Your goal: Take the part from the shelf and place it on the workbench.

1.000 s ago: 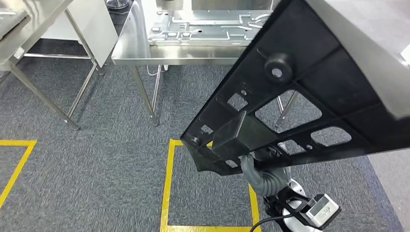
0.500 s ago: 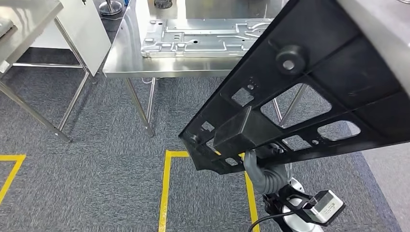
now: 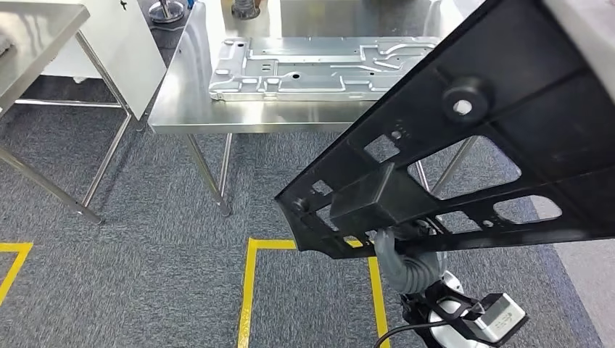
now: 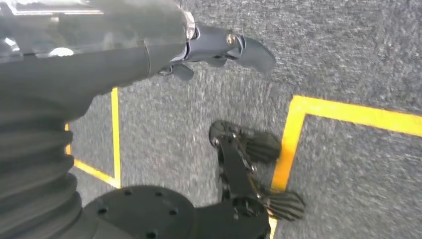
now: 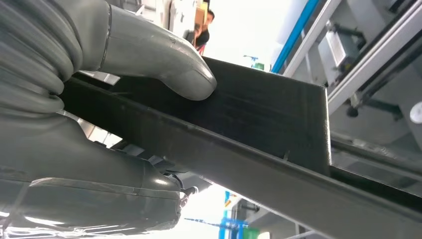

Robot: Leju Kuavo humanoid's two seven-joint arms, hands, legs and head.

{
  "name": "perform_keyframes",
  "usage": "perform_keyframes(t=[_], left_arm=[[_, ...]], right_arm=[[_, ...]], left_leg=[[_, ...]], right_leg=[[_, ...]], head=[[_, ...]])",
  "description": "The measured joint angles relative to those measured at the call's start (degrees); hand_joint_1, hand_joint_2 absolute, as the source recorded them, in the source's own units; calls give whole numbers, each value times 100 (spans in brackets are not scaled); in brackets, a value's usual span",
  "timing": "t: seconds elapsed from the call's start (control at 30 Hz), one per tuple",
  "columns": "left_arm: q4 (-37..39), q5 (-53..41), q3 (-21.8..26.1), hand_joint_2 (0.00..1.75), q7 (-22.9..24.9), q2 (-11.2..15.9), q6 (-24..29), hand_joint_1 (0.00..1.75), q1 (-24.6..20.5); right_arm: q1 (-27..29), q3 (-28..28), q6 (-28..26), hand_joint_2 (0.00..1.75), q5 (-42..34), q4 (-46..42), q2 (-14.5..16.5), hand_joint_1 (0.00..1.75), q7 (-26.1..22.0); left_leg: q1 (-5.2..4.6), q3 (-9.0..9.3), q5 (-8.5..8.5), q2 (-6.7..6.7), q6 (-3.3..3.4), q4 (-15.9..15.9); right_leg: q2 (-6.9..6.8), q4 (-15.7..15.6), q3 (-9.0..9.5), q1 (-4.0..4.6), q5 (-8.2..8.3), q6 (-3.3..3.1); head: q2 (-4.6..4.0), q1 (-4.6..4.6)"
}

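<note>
A large black plastic part (image 3: pixel 508 138) with ribs and cut-outs slants across the right of the head view, above the carpet. My right hand (image 3: pixel 407 259) grips its lower edge from beneath. In the right wrist view the thick grey thumb (image 5: pixel 164 62) presses on the part's flat black rim (image 5: pixel 268 112). The steel workbench (image 3: pixel 196 109) stands ahead, and its near edge passes behind the part. My left hand (image 4: pixel 209 45) hangs over the carpet, its fingers stretched out and holding nothing.
A stamped silver metal panel (image 3: pixel 312 69) lies on the workbench. A second steel table (image 3: pixel 36 29) and a white board (image 3: pixel 127 43) stand at the left. Yellow tape lines (image 3: pixel 250 290) mark the grey carpet in front of the bench legs (image 3: pixel 210 170).
The whole view has shifted: the workbench and floor lines have slid nearer and lower as the camera moves forward. The black part stays in my right hand's grip.
</note>
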Motion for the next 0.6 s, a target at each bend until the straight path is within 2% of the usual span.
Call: perform_keyframes(t=[0.03,0.07,0.1,0.13,0.17,0.2,0.23,0.27,0.3,0.37,0.4,0.43,0.53,0.6], left_arm=[[-1,0,0,175,-1,3,0,0,-2],[-1,0,0,175,-1,4,0,0,-9],[-1,-1,0,175,-2,4,0,0,-16],[0,-2,0,175,-2,2,0,0,-20],[1,-3,0,175,-2,1,0,0,-15],[1,-4,0,175,-2,0,0,0,-4],[1,-3,1,175,-1,0,0,0,8],[1,-3,2,175,-1,1,0,0,19],[1,-2,4,175,-1,1,1,0,24],[1,-2,13,175,-2,5,3,0,37],[1,-3,19,175,-2,8,5,0,45],[1,-3,25,175,-2,10,7,0,52],[1,-10,37,175,-9,12,9,0,40],[1,-25,43,175,-15,12,9,0,25]], right_arm=[[7,-4,-1,175,-2,-11,-4,175,-2],[11,-7,0,175,-4,-14,-8,175,-3],[15,-8,2,175,-5,-15,-8,175,-4],[18,-8,6,175,-8,-16,-9,175,-5],[23,-7,10,175,-14,-15,-9,175,-8],[31,-7,14,175,-20,-14,-9,175,-11],[38,-6,20,175,-27,-13,-9,175,-16],[43,-5,25,175,-34,-12,-10,175,-20],[45,-5,31,175,-39,-11,-10,175,-24],[46,-4,50,175,-54,-7,-10,175,-32],[47,-3,70,175,-65,-4,-10,175,-45],[48,-1,89,175,-74,-3,-10,175,-64],[42,-1,112,175,-95,-45,-7,175,-138],[23,-14,115,175,-124,-100,3,175,-170]], left_leg=[[2,-1,27,3,-28,106],[7,-89,27,5,-49,314],[17,-260,-16,6,-69,624],[27,-484,-108,7,-93,986],[34,-734,-273,8,-116,1314],[38,-946,-438,8,-134,1524],[40,-1091,-548,8,-139,1594],[39,-1161,-534,8,-126,1486],[35,-1151,-355,8,-97,1215],[8,-1051,304,5,-16,535],[-10,-999,556,4,17,316],[-29,-965,709,1,46,201],[-30,-823,714,-7,125,91],[-8,-698,684,-11,178,14]], right_leg=[[8,-35,83,-11,-32,-40],[10,-57,175,-19,-79,-77],[10,-72,267,-24,-128,-105],[6,-82,344,-18,-191,-129],[9,-84,416,-12,-257,-141],[18,-84,494,-8,-325,-145],[29,-83,580,-4,-394,-146],[38,-83,686,0,-471,-142],[44,-84,798,4,-551,-135],[50,-89,996,13,-707,-109],[58,-95,1062,17,-774,-81],[65,-94,1115,17,-816,-48],[67,30,1155,9,-811,55],[50,438,935,-6,-848,108]], head=[[0,-5],[0,-19],[0,-27],[0,-39],[0,-48],[-1,-46],[-1,-49],[-1,-50],[-1,-50],[-1,-44],[-1,-42],[-1,-39],[-1,-36],[-1,-21]])
